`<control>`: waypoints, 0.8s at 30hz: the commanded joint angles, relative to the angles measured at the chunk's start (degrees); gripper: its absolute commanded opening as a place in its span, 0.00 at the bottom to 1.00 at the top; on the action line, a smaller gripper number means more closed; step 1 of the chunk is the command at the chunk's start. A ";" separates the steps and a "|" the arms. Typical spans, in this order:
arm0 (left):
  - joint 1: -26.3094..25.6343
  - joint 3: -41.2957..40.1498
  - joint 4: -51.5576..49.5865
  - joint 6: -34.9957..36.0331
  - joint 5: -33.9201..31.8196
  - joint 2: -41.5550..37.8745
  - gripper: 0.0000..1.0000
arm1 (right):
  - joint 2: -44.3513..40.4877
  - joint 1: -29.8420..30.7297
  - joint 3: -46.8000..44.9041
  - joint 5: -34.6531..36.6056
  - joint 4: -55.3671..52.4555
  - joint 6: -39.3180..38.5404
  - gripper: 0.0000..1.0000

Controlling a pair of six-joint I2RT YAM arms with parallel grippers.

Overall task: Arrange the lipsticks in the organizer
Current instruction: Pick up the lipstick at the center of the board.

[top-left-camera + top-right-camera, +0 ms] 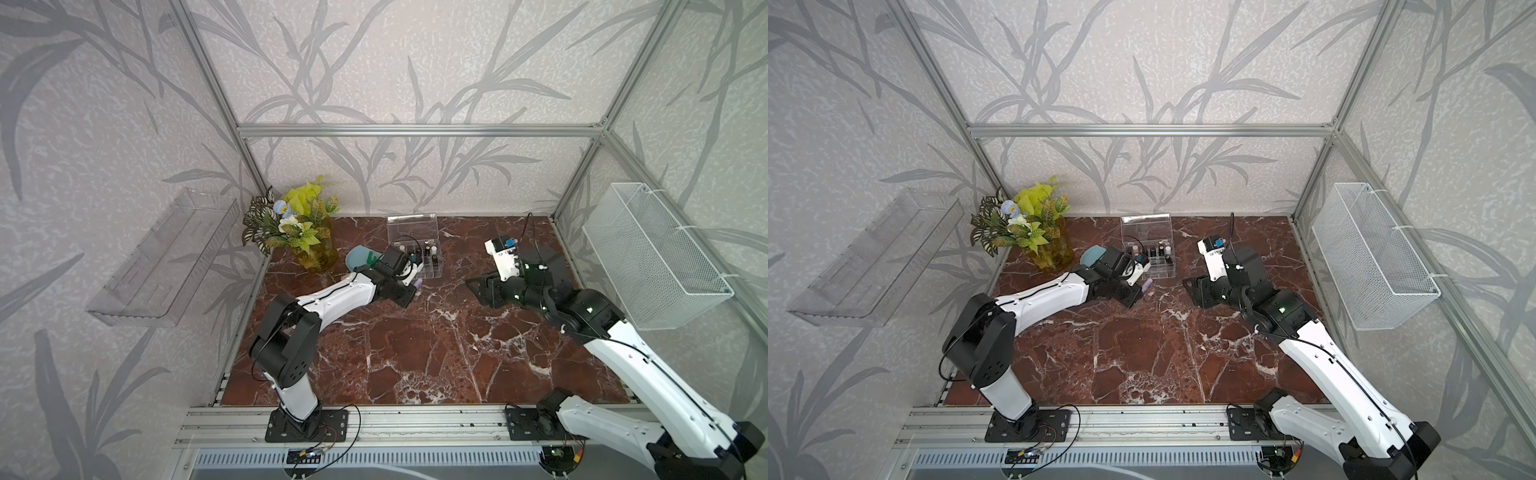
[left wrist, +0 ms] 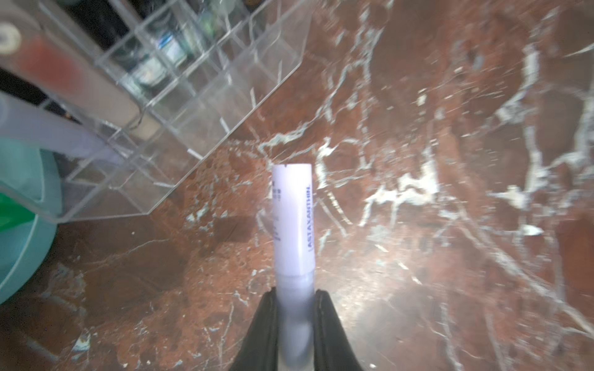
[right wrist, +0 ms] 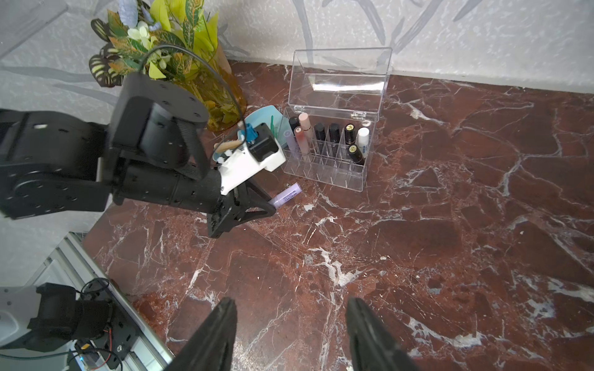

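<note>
Your left gripper [image 2: 295, 297] is clamped on a lilac lipstick [image 2: 292, 218], low over the marble table [image 2: 450, 225], just beside the organizer [image 3: 328, 175] at its front corner. The tube's tip may touch the table, but it's too blurry to tell. The lid [image 3: 337, 74] is up, with other lipsticks [image 3: 334, 132] standing in the back compartments. Your right gripper [image 3: 290, 302] hovers well apart, jaws parted, holding nothing.

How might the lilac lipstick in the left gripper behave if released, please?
The lilac lipstick is a smooth cylinder, so it would probably roll on the marble table. It looks rigid, likely light. The left gripper pinches only one end, so it may pivot.
</note>
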 commanded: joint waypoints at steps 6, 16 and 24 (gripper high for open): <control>-0.52 1.53 2.67 -2.67 20.06 -9.12 0.12 | 5.86 -12.08 3.43 -28.27 2.35 6.70 0.78; -0.53 -3.79 15.99 -10.15 33.20 -15.65 0.11 | 13.50 -13.26 6.61 -40.04 5.30 9.29 0.71; -0.61 -4.24 18.60 -12.31 35.62 -16.78 0.12 | 15.06 -13.08 5.02 -41.97 8.69 11.00 0.68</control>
